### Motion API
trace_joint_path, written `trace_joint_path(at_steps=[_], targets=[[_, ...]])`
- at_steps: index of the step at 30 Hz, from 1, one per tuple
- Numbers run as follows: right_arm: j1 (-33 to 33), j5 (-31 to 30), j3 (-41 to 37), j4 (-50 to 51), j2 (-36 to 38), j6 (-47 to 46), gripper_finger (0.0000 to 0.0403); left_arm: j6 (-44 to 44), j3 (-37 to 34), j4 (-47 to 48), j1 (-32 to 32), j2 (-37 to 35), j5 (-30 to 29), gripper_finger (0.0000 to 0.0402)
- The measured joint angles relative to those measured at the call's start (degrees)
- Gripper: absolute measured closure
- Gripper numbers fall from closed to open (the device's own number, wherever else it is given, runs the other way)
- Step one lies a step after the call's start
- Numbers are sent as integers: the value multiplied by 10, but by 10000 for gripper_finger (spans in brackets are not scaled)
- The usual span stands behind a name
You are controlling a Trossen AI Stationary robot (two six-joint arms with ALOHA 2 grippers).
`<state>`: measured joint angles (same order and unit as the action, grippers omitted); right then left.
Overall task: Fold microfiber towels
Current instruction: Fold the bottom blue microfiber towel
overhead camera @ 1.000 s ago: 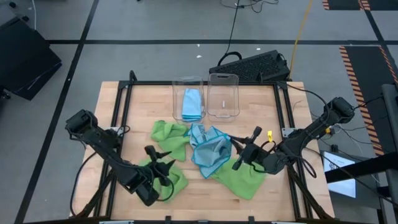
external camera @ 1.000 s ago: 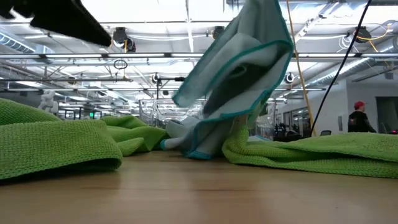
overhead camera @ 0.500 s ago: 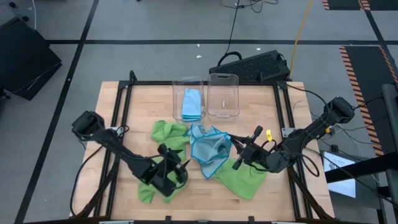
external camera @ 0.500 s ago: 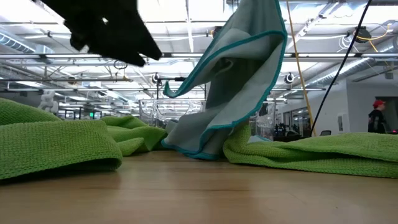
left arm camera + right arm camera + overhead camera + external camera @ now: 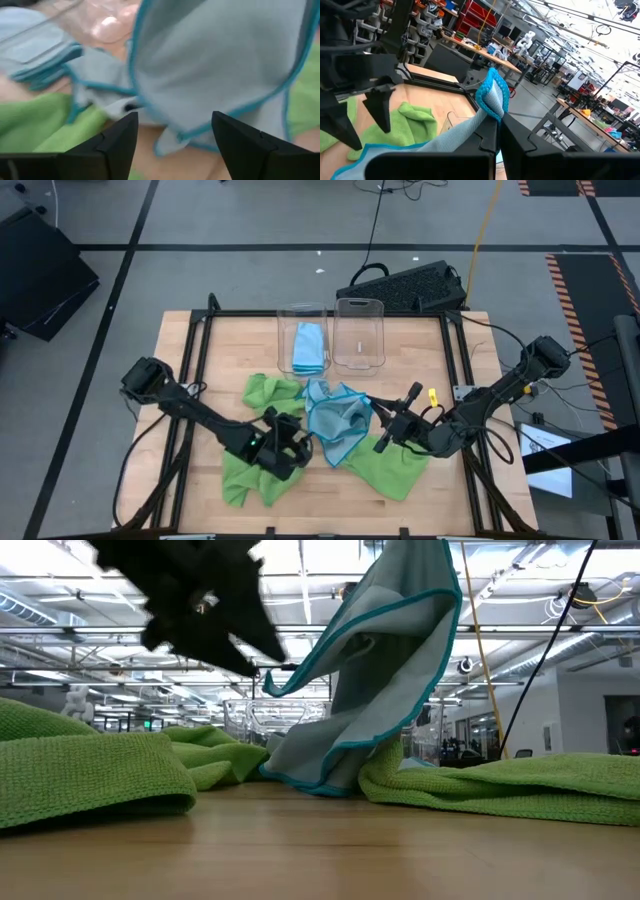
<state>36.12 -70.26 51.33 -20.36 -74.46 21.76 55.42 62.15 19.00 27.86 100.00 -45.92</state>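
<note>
A light blue towel (image 5: 335,425) with a teal hem hangs mid-table, raised at one corner by my right gripper (image 5: 385,425), which is shut on it. My left gripper (image 5: 290,448) stands open just left of it. In the left wrist view its gripper (image 5: 175,125) faces the hanging blue towel (image 5: 220,60) and touches nothing. Lime green towels lie crumpled at the near left (image 5: 255,475), the near right (image 5: 390,468) and left of centre (image 5: 272,393). One folded blue towel (image 5: 308,345) lies in a clear bin. My right gripper pinches a corner of the light blue towel (image 5: 492,97) between its two fingers, and the tip of the corner sticks out past them. The fingers lie about level, coming from the table's right side. The towel hangs slack below, its lower end (image 5: 310,778) on the table.
Two clear bins stand at the far middle, the left one (image 5: 303,315) holding the folded towel, the right one (image 5: 360,330) with nothing in it. A black frame (image 5: 200,340) runs round the table. A black box-like case lies beyond the far edge.
My left gripper has moved off the near-left green towel toward the table's right, up to the hanging blue towel, rolling as it went. The blue towel's hanging part has swung and spread a little, its raised corner staying where it was.
</note>
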Motion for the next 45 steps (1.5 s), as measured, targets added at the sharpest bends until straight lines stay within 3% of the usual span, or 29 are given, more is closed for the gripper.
trace_joint_path(at_steps=[11, 14, 20, 26, 33, 39, 45], targets=[[0, 29, 0, 0, 0, -2, 399, 5, -1, 7, -45, 11, 56, 204], [0, 30, 0, 0, 0, -4, 399, -30, -1, 3, -45, 11, 77, 248], [0, 30, 0, 0, 0, -11, 399, -100, -1, -11, -45, 22, 112, 386], [5, 30, 0, 1, 0, -21, 399, -129, -1, 14, -45, 15, 100, 398], [8, 30, 0, 1, 0, -27, 399, -80, -1, 17, -36, -1, 108, 352], [8, 30, 0, 1, 0, -29, 399, -13, -18, -5, -22, 5, 128, 238], [8, 30, 0, 5, 0, -28, 399, 78, -63, -109, -30, 5, 151, 139]])
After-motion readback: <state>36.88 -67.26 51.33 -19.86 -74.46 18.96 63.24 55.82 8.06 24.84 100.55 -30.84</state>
